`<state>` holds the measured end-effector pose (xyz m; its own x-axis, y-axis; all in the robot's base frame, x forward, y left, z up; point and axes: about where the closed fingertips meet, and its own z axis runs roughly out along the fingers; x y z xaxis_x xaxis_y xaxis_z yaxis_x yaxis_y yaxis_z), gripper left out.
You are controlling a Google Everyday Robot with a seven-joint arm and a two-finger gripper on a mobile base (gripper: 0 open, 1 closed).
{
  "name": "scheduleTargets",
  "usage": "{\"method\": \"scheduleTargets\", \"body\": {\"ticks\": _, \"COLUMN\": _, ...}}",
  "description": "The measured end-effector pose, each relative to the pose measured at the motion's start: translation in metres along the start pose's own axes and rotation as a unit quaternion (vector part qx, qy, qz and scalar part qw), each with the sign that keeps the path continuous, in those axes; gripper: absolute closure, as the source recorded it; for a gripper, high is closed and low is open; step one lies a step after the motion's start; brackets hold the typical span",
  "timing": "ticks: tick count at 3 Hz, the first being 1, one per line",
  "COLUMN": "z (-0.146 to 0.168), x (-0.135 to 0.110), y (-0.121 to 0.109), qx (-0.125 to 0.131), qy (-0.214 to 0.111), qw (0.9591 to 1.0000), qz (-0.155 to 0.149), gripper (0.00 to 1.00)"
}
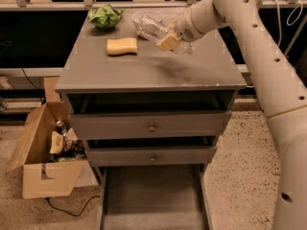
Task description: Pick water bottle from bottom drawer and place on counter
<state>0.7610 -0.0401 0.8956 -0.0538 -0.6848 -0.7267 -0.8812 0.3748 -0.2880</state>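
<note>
My gripper (pixel 171 40) is over the back right of the counter (pixel 144 68) and is shut on the water bottle (pixel 152 29). The clear ribbed bottle lies tilted in the fingers, sticking out up and to the left, held a little above the counter top, just in front of the white bowl (pixel 144 16). The bottom drawer (pixel 151 198) stands pulled out at the foot of the cabinet and its grey floor is bare.
A yellow sponge (pixel 122 46) lies on the counter's left half and a green leafy item (pixel 105 15) sits at the back left. An open cardboard box (pixel 45 155) with items stands on the floor left of the cabinet. Two knobbed drawers are shut.
</note>
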Motion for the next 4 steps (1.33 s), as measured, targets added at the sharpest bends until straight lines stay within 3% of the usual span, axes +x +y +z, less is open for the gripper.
{"method": "scheduleTargets", "body": {"ticks": 1, "z": 0.007, "x": 0.020, "y": -0.016, "qx": 0.003, "qy": 0.019, "qw": 0.9989, "qz": 0.042, "gripper": 0.86}}
{"method": "scheduleTargets", "body": {"ticks": 4, "z": 0.010, "x": 0.059, "y": -0.038, "qx": 0.006, "qy": 0.039, "qw": 0.9940, "qz": 0.102, "gripper": 0.16}}
